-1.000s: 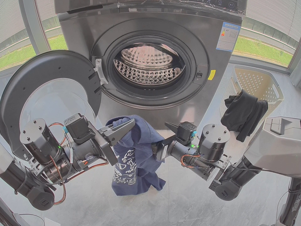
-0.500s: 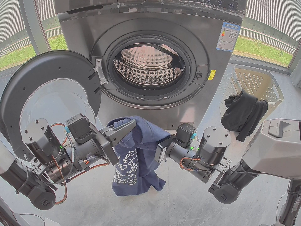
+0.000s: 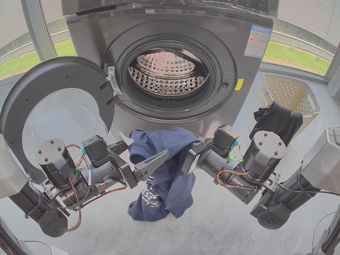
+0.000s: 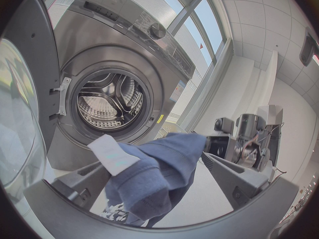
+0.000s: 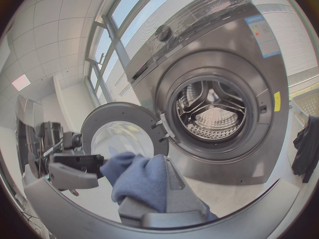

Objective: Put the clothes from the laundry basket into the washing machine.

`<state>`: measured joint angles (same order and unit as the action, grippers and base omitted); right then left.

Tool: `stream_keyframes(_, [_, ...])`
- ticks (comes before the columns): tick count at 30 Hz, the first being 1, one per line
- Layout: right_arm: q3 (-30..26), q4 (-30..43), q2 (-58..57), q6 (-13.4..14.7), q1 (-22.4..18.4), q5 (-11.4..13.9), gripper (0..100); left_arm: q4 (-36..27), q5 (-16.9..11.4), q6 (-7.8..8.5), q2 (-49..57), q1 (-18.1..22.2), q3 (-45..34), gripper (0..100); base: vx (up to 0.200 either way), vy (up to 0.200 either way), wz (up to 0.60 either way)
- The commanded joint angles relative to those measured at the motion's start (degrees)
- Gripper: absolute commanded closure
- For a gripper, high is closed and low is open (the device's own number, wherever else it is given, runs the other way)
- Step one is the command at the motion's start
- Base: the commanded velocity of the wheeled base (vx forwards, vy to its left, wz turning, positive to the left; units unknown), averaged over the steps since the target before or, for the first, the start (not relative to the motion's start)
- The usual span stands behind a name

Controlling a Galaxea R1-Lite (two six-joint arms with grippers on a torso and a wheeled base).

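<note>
The left gripper [image 3: 147, 146] has its fingers spread and only the right gripper [image 5: 159, 173] pinches the blue shirt [image 3: 170, 181], so the shirt's hanging tail may snag on the washing machine [image 3: 226, 50] rim.

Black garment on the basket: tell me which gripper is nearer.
Right. The right gripper, shut on the blue shirt, is on the side toward the black garment; the left gripper, jaws open, is across the shirt, farther away.

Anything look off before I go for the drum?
The black garment hangs over the basket rim, half outside. The blue shirt, pinched only by the right pincer, droops toward the floor; the left pincer stands open around it.
</note>
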<state>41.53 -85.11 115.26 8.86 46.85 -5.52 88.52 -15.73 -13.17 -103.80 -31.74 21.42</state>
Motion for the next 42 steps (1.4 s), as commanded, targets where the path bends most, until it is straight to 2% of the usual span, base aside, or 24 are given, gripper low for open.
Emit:
stream_keyframes(1, [-0.14,0.21,-3.38,0.45,-1.41,-0.63,100,-0.01,0.08,0.33,-1.58,0.54,-0.76,0,0.0,0.0,0.0])
stream_keyframes(6, [-0.31,0.3,-5.05,0.37,-2.29,-0.63,100,-0.01,0.08,1.12,-3.51,0.81,-1.38,0,0.0,0.0,0.0])
stream_keyframes(10, [-0.31,0.56,-6.63,0.28,-2.29,-0.63,100,-0.01,0.08,2.62,-5.88,0.81,-2.52,0,0.0,0.0,0.0])
stream_keyframes(14, [0.21,0.83,-6.98,0.1,-2.29,-0.89,100,-0.01,0.08,5.78,-8.52,0.81,-4.63,0,0.0,0.0,0.0])
stream_keyframes(15, [0.21,0.83,-6.98,0.1,-2.29,-0.89,100,-0.01,0.08,5.78,-8.52,0.81,-4.63,0,0.0,0.0,0.0])
stream_keyframes(16, [0.48,0.83,-7.07,0.1,-2.29,-0.98,100,-0.01,-0.01,7.89,-9.66,0.81,-6.21,0,0.0,0.0,0.0])
stream_keyframes(17, [1.01,0.92,-7.07,0.1,-2.38,-0.98,100,0.08,-0.27,8.86,-10.1,0.81,-6.92,0,0.0,0.0,0.0])
stream_keyframes(19, [2.59,1.18,-7.07,-0.07,-2.46,-1.07,100,0.08,-0.53,9.74,-11.07,0.63,-8.15,0,0.0,0.0,0.0])
stream_keyframes(21, [4.08,1.88,-6.98,-0.07,-2.73,-1.25,100,0.17,-0.89,10.0,-11.86,0.37,-9.11,0,0.0,0.0,0.0])
stream_keyframes(28, [9.44,4.87,-6.54,-0.16,-2.55,-2.21,100,0.17,-5.19,10.0,-15.82,0.54,-8.24,0,0.0,0.0,0.0])
stream_keyframes(33, [10.23,5.84,-6.54,-0.16,-2.55,-2.21,100,0.17,-7.92,10.0,-18.28,-0.07,-6.21,0,0.0,0.0,0.0])
stream_keyframes(39, [10.23,5.84,-6.45,-0.16,-2.2,-2.3,100,0.25,-8.44,10.0,-20.83,-0.69,-2.79,0,0.0,0.0,0.0])
stream_keyframes(42, [10.32,5.84,-5.93,-0.16,-2.02,-2.3,100,0.25,-8.62,9.03,-22.32,-1.48,0.82,0,0.0,0.0,0.0])
